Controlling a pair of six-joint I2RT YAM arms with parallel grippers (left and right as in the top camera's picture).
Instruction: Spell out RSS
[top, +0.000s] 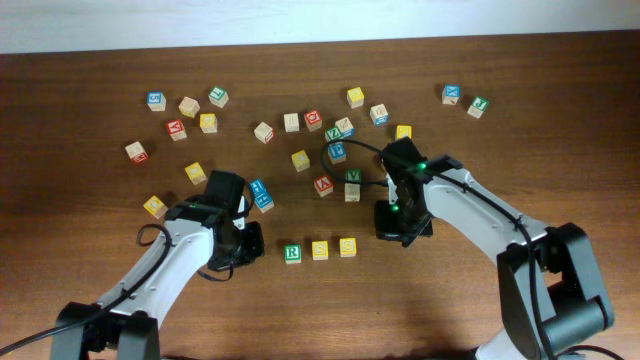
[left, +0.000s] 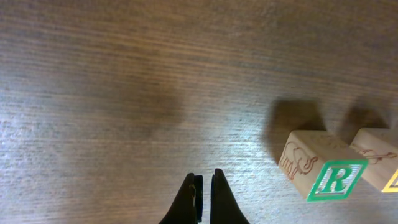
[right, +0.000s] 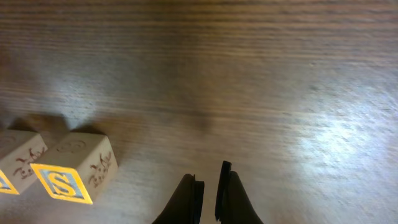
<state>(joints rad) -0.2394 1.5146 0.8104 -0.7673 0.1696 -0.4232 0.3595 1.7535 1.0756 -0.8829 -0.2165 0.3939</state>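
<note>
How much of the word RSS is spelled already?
It looks finished: the R block, first S block and second S block sit in a row. The left gripper and right gripper hold nothing, so nothing seems left.

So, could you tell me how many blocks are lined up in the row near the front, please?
3: the green R block at the left end, the middle S block, and the last S block at the right end. None appears hidden.
</note>
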